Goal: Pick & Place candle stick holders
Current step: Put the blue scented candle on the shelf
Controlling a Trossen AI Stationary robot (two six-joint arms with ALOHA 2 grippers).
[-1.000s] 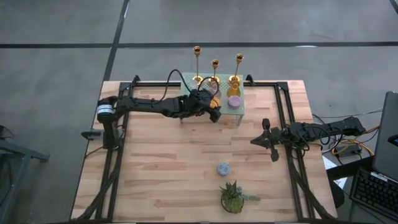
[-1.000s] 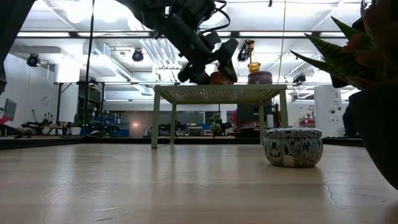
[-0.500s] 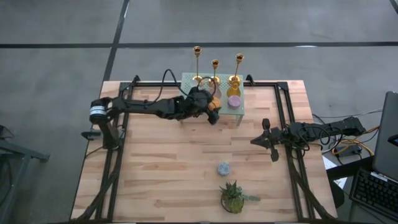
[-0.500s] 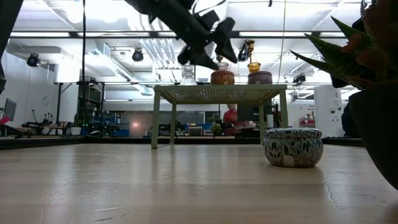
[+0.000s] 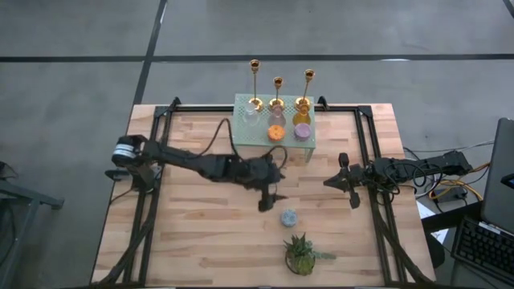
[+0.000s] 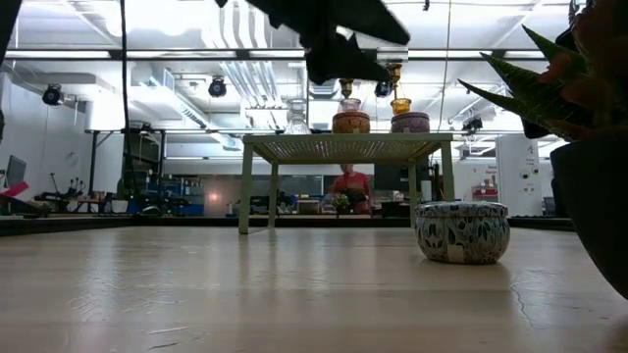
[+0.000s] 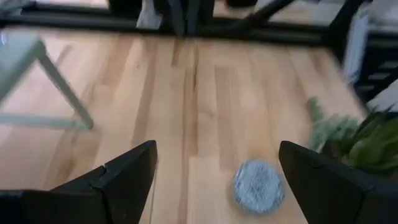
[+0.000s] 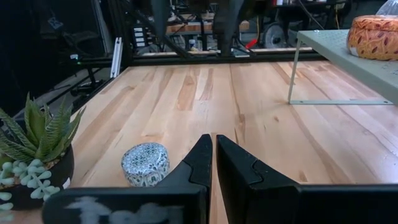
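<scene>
at the far edge of the tabletop, about midway along it, stands a small pale green stand (image 5: pixel 274 124), and on its far side the three gold candle stick holders (image 5: pixel 277 92) rise in a row, well apart from both arms. nothing grips them. in front of them on the same stand sit an orange puck (image 5: pixel 275 134) and a purple puck (image 5: pixel 302 131), and from table height a clear glass piece (image 6: pixel 297 116) shows at one end of the row.

the left gripper (image 5: pixel 266 198) hangs over the middle of the table, empty, its two fingers spread wide. just beyond it lies a small patterned tin (image 5: pixel 289 217), and a green potted plant (image 5: pixel 301 254) stands past that near the near edge. between this gripper and the holders there is bare wood, then the stand's thin legs and the two pucks along the stand's near side.

the right gripper (image 5: pixel 348 181) waits by the right edge of the table, its fingers pressed together with nothing between them; from its wrist the tin and the plant lie ahead on the boards, the stand off to one side.

a black frame (image 5: pixel 363 132) runs along the table's sides. a person in red (image 6: pixel 346 183) shows in the room beyond, seen under the stand.
</scene>
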